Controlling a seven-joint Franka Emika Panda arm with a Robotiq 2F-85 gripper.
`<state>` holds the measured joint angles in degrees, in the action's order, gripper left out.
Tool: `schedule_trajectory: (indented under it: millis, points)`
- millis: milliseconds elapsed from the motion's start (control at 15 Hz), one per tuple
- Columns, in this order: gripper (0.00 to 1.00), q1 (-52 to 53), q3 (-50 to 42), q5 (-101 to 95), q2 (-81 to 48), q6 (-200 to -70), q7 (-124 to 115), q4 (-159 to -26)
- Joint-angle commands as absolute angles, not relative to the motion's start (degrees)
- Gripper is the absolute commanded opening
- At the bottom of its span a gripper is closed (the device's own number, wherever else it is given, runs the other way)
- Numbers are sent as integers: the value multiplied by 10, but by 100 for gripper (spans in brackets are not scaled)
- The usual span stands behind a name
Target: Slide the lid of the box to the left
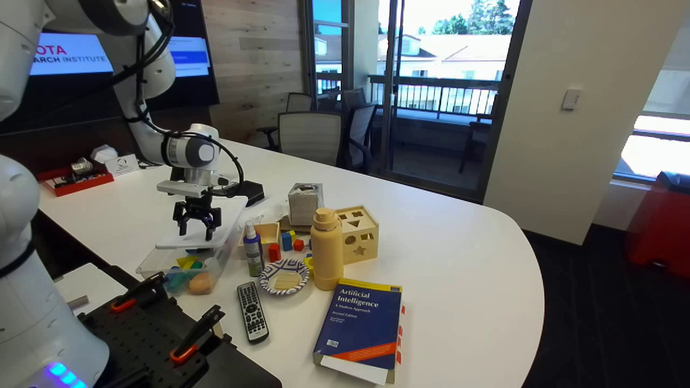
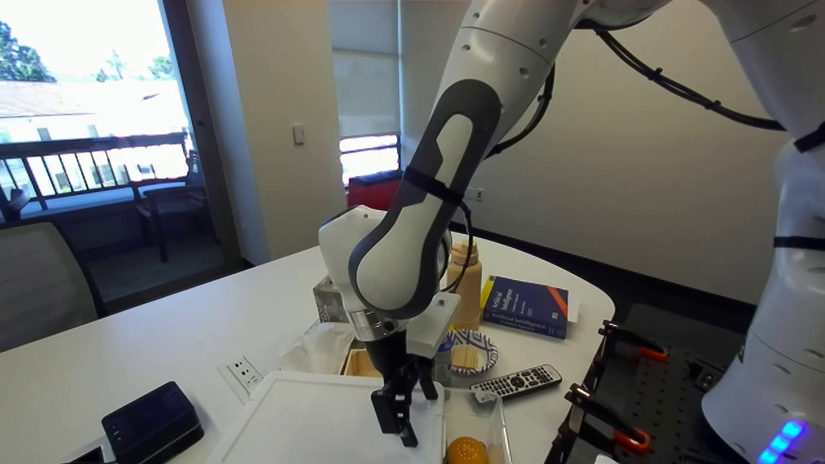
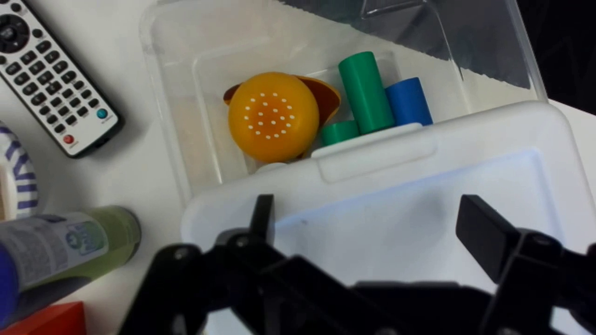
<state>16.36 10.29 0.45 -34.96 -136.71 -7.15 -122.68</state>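
The lid is a flat whitish rectangle in an exterior view (image 1: 230, 220), in an exterior view (image 2: 316, 419) and in the wrist view (image 3: 372, 186). It lies over part of the clear plastic box (image 3: 163, 93) and leaves the end nearest the robot base uncovered. The box also shows in both exterior views (image 1: 153, 263) (image 2: 495, 419). In its uncovered end lie an orange round item (image 3: 274, 118), green cylinders and a blue cylinder. My gripper (image 3: 365, 218) is open and empty, fingers pointing down over the lid, in both exterior views (image 1: 196, 235) (image 2: 420, 417). I cannot tell whether the fingertips touch the lid.
Beside the box stand a spray bottle (image 1: 252, 250), a wooden tray (image 1: 268, 234) and a patterned bowl (image 1: 284, 276). A remote (image 1: 252, 312), tan bottle (image 1: 327, 250), holed wooden cube (image 1: 360, 234) and book (image 1: 360, 328) are farther off. A black device (image 2: 151, 422) sits beyond the lid.
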Motion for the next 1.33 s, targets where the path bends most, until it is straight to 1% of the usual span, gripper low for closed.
schedule_trajectory:
  millis: [0, 1267]
  points:
    - [100, 171, 93, -1, -351, -1336, -90, -1220]
    - [100, 172, 78, 1, -353, -1248, -122, -1222]
